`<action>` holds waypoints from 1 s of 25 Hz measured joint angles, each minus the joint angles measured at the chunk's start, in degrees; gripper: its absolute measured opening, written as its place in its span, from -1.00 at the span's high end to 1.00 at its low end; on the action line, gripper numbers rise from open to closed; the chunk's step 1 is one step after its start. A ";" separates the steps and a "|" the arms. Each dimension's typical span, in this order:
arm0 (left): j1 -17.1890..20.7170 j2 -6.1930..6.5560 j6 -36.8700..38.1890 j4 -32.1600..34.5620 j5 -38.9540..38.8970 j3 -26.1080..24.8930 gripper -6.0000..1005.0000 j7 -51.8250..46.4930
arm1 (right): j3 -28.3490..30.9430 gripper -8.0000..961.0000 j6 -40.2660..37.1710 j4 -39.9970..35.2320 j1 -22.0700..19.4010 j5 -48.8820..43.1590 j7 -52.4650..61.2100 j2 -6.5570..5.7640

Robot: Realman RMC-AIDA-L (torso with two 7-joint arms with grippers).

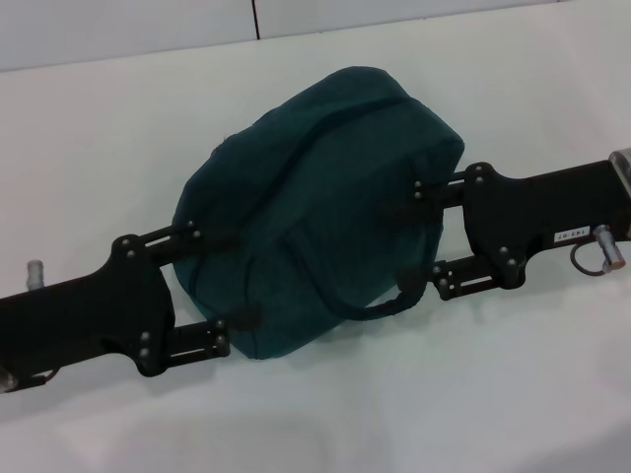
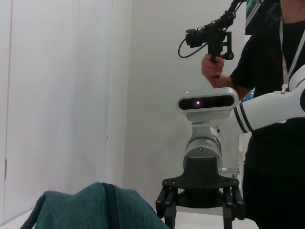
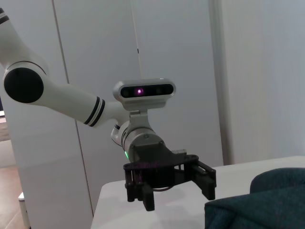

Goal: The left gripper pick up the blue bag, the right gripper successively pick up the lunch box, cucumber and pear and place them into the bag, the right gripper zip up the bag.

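The blue bag (image 1: 315, 207) lies bulging on the white table, with a zip seam running along its top. My left gripper (image 1: 229, 278) is open, and its two fingers are over the bag's left end. My right gripper (image 1: 409, 238) is open, and its fingers are over the bag's right end, the lower one near the dark handle strap (image 1: 380, 307). The left wrist view shows the bag (image 2: 90, 210) with the right gripper (image 2: 198, 217) beyond it. The right wrist view shows the bag (image 3: 262, 200) and the left gripper (image 3: 178, 198). The lunch box, cucumber and pear are out of view.
The white table (image 1: 414, 414) stretches around the bag, with a pale wall (image 1: 148, 25) behind it. A person in black holding a camera rig (image 2: 271, 95) stands behind the right arm in the left wrist view.
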 joint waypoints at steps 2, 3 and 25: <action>-0.05 0.08 0.00 0.00 -0.07 0.00 -0.48 -0.06 | 0.04 -0.38 -0.09 -0.04 0.00 0.06 -0.03 0.00; -0.07 0.10 0.00 0.00 -0.09 0.00 -0.48 -0.09 | 0.15 -0.38 -0.14 -0.06 0.00 0.07 -0.03 0.00; -0.37 1.07 0.10 0.09 0.02 0.00 -0.48 -1.02 | 0.72 -0.38 -0.49 -1.55 -0.54 -0.03 0.29 0.08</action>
